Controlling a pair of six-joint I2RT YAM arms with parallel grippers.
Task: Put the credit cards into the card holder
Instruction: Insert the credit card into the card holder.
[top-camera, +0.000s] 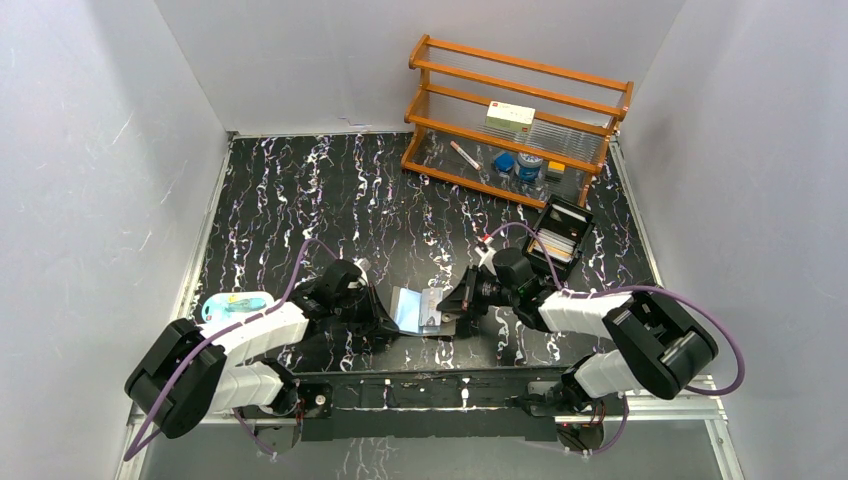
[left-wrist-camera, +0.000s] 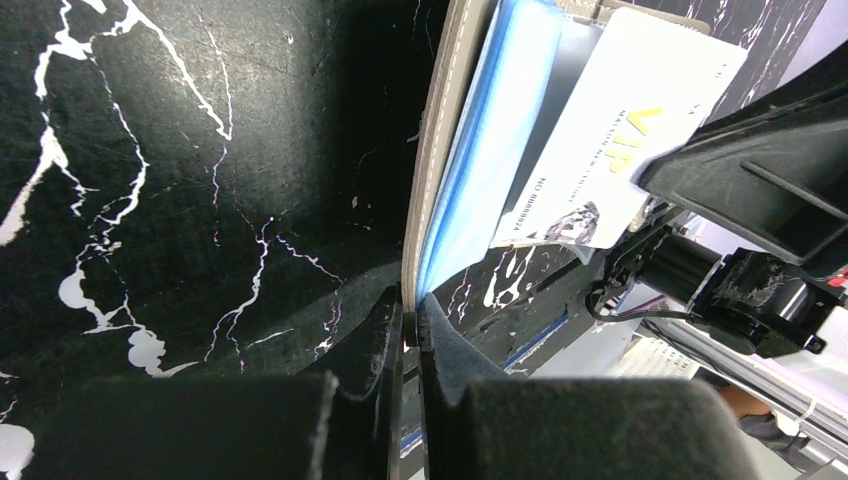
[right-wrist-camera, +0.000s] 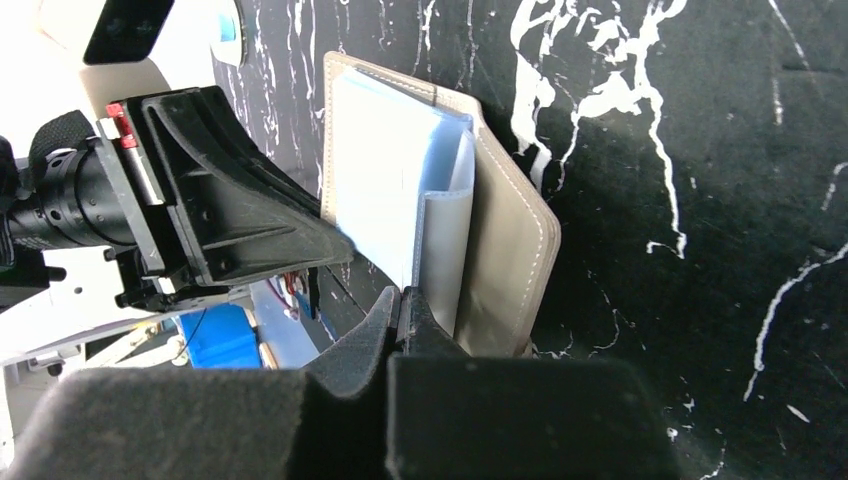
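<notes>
One card in play: pale card (left-wrist-camera: 600, 130), at the near middle of the tabletop (top-camera: 300, 200), between the two arms.
Card holder (left-wrist-camera: 440, 150): same spot, held open just left of the card.
Left end effector (left-wrist-camera: 410, 325): clamped shut on the edge of the grey cover. This likely keeps the card holder open and stops it sliding as the card pushes in.
Right end effector (right-wrist-camera: 402, 305): pinched closed on the card's right part, leaving its left edge free to enter.
Sleeves (left-wrist-camera: 500, 130): clear and bluish; the card's left edge seems to sit partly under the outermost one, not yet seated.
Writing: "VIP" in gold, then "NO" and a run of eights; the smaller line is too fine to read.
Black tray (top-camera: 562, 232): farther right, well apart; the pale pieces inside are probably more cards.
Wooden rack (top-camera: 515, 120): far right; box label unreadable.
</notes>
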